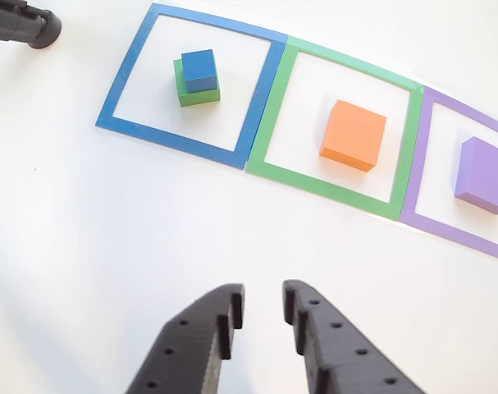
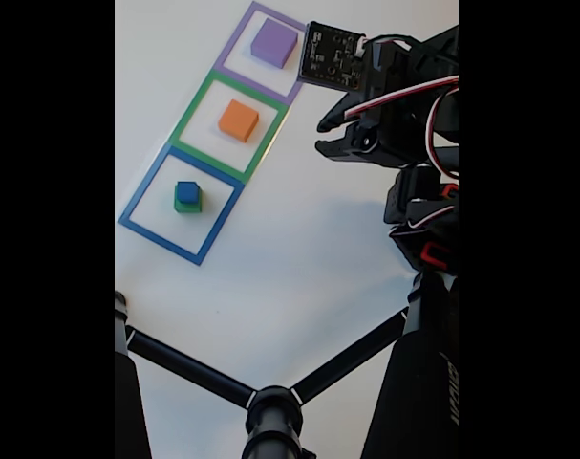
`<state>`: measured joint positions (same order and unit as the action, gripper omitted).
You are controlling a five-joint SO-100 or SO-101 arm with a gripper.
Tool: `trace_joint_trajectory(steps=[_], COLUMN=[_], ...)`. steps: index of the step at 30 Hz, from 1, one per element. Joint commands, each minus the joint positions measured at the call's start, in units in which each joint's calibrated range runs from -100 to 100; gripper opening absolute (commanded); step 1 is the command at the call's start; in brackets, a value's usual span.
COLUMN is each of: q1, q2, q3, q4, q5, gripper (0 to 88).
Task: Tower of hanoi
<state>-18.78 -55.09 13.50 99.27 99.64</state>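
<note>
A: Going left to right in the other view, what is sitting where?

B: The blue cube is resting on top of the green block, and both are lying inside the blue square outline on the white desk. Next, the orange block is lying alone inside the green outline. At the right edge, the purple block is sitting inside the purple outline, partly cut off by the frame.

A: And the gripper?

B: The gripper is hanging at the bottom, well apart from all the blocks, its jaws standing slightly parted and grasping nothing.

A: Is the fixed view agreeing?

B: Yes. There the blue cube is lying on the green block nearest the camera, the orange block in the middle, the purple block farthest. The gripper is hovering to the right of the outlines, over bare desk.
</note>
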Motion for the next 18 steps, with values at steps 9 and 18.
trace_joint_trajectory(steps=[9,18], q1=[0.9,0.4], q2=[-5.1,4.6], q3=[42.0,62.0], q4=[-44.1,-83.0], q5=[0.4,0.4], gripper=[30.9,35.1])
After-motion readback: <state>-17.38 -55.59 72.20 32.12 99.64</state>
